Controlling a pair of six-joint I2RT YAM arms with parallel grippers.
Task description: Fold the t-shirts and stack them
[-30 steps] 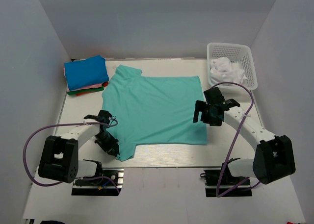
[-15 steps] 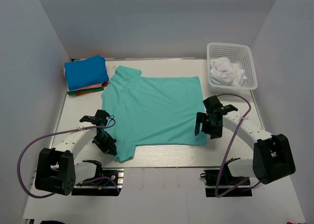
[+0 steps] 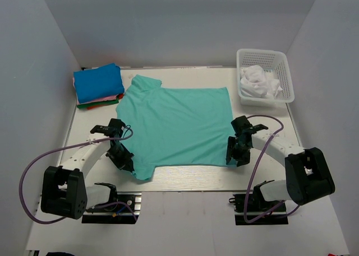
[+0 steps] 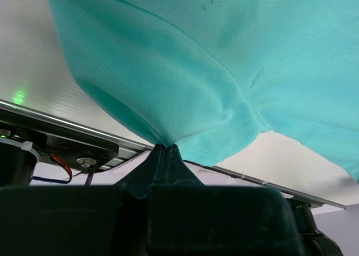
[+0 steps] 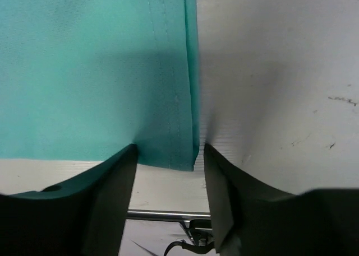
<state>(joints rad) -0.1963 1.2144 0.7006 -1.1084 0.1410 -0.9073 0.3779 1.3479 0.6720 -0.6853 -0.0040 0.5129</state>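
Teal t-shirt: my left gripper, fully closed, is pinching its sleeve; my right gripper, jaws apart and empty, is straddling its hem corner, ready for folding.

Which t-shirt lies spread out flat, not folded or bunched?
The teal-green t-shirt mid-table: it alone lies spread open. The blue t-shirt tops a folded stack at far left, and the white one sits bunched in the basket.

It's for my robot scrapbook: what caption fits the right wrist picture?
Right pincer straddling the hem corner of the soft teal-green t-shirt on the white table.
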